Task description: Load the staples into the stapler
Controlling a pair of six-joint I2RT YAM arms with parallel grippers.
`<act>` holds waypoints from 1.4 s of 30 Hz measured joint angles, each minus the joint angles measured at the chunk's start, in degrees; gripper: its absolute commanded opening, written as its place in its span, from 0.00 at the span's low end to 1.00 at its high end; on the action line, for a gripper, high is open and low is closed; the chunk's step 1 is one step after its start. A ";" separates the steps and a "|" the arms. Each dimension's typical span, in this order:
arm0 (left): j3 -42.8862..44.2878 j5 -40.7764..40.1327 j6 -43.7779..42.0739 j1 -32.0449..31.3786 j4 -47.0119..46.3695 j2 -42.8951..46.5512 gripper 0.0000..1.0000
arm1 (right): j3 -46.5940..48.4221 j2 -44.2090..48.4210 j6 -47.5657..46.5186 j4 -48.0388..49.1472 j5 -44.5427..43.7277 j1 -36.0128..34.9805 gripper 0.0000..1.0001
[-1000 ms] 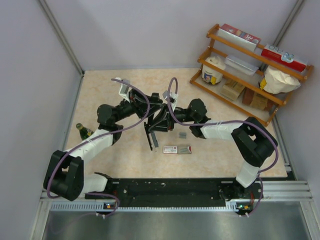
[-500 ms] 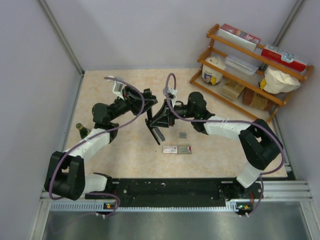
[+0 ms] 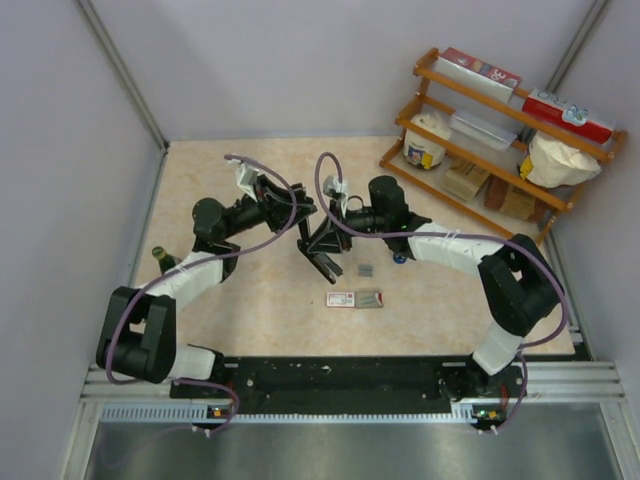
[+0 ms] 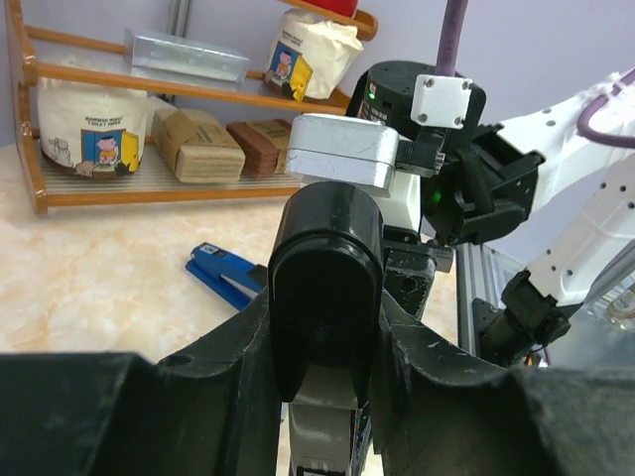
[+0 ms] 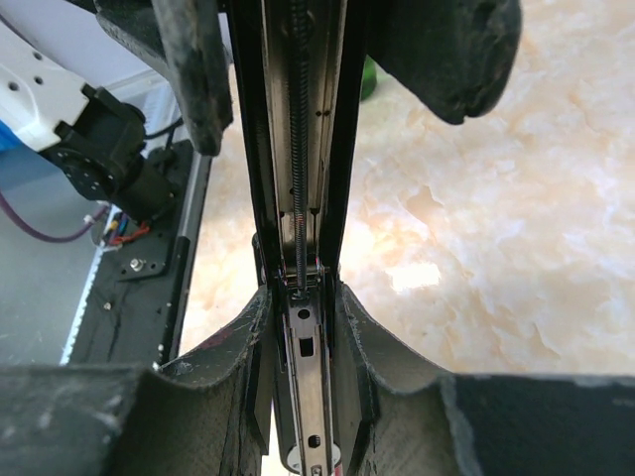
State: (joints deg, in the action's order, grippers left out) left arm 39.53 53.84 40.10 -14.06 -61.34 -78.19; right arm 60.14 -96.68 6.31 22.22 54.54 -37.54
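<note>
While both claws gripped the open stapler (image 3: 322,248), the staples (image 3: 366,270) lay loose on the table (image 3: 200,170).
Left gripper (image 3: 293,212) clamped its top, right gripper (image 3: 336,226) its tray; staples sat just base-side of the right one, the nearer arm.

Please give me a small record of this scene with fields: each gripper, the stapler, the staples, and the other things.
left gripper: shut on the black stapler, at its top arm
right gripper: shut on the stapler's open magazine rail
magazine: spring visible, no staples seen inside
staple strip: loose on the table, right of the stapler
white box: on the table, nearer the arm bases
others: blue stapler, wooden rack, green bottle
</note>
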 measured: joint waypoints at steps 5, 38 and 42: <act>0.11 0.81 -2.69 0.37 0.61 -1.73 0.16 | 0.90 -0.79 -4.02 -3.96 -0.92 0.96 0.00; 0.11 2.75 -21.79 4.28 11.15 -6.58 0.36 | 8.59 -8.92 -21.84 -16.24 -12.57 1.27 0.00; 0.11 2.69 -25.40 4.63 14.62 -5.66 0.38 | 8.66 -8.98 -23.26 -16.55 -13.86 1.27 0.00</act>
State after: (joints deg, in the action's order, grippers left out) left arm 39.64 56.53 14.70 -9.43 -46.72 -83.85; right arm 68.79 -105.67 -16.95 5.67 40.69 -36.27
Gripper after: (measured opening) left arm 0.378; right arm 0.245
